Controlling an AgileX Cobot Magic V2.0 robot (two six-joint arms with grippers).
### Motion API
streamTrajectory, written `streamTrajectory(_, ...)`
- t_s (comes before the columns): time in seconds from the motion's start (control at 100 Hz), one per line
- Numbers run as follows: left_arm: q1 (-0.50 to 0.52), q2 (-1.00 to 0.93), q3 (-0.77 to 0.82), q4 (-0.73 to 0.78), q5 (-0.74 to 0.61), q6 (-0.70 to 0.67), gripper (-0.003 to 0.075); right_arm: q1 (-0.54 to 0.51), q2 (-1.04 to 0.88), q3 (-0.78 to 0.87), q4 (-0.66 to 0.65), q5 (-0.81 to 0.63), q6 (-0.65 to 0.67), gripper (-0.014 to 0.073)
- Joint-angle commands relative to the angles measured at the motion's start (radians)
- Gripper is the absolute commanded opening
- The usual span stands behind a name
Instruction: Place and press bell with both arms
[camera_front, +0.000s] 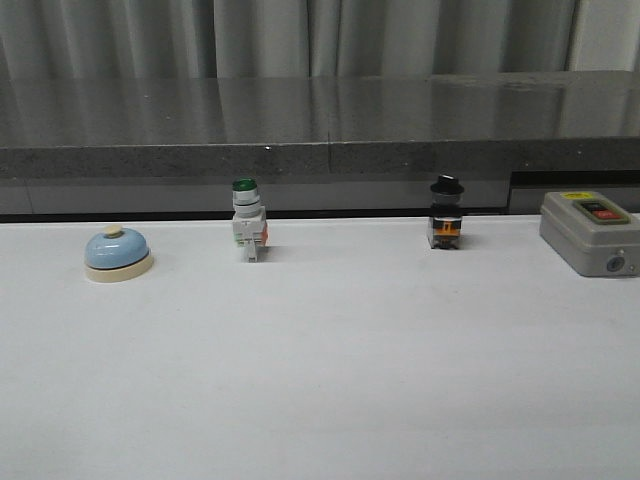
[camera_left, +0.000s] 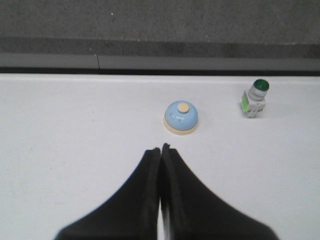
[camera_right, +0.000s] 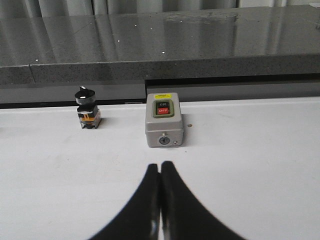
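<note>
Front view: bell (camera_front: 117, 252) stands upright on counter (camera_front: 320, 380) at far left, untouched. Left gripper (camera_left: 160, 150) faces it, apparently lined up for pickup, jaws pressed together; right gripper (camera_right: 160, 166) likewise closed, empty.

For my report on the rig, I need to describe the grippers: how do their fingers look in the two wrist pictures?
The left gripper and the right gripper look alike: two matte black fingers each, broad at the root and curving inward to narrow tips. The surfaces are plain, with no markings or cables visible. The front view shows neither arm.
</note>
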Motion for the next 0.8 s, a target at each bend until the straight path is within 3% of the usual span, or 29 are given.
streamTrajectory(0.0, 0.004, 0.039, -0.037, -0.022, -0.037, -0.01, -0.0019, -0.007, -0.018, -0.014, -0.011, -0.087, -0.002, -0.006)
streamTrajectory(0.07, 0.004, 0.063, -0.037, -0.024, -0.017, -0.004, 0.0009, -0.007, -0.018, -0.014, -0.011, -0.087, -0.002, -0.006)
streamTrajectory(0.14, 0.004, 0.079, -0.037, -0.023, -0.001, 0.002, 0.0109, -0.007, -0.018, -0.014, -0.011, -0.087, -0.002, -0.006)
streamTrajectory(0.19, 0.004, 0.086, -0.037, -0.023, 0.009, 0.003, 0.0221, -0.007, -0.018, -0.014, -0.011, -0.087, -0.002, -0.006)
streamTrajectory(0.32, 0.004, 0.09, -0.037, -0.023, 0.009, 0.003, 0.061, -0.007, -0.018, -0.014, -0.011, -0.087, -0.002, -0.006)
streamTrajectory(0.38, 0.004, 0.091, -0.037, -0.026, -0.01, 0.001, 0.072, -0.007, -0.018, -0.014, -0.011, -0.087, -0.002, -0.006)
streamTrajectory(0.5, 0.004, 0.101, -0.046, -0.03, -0.013, 0.001, 0.0652, -0.007, -0.018, -0.014, -0.011, -0.087, -0.002, -0.006)
streamTrajectory(0.79, -0.12, 0.328, -0.218, -0.03, -0.017, 0.033, 0.0651, -0.007, -0.018, -0.014, -0.011, -0.087, -0.002, -0.006)
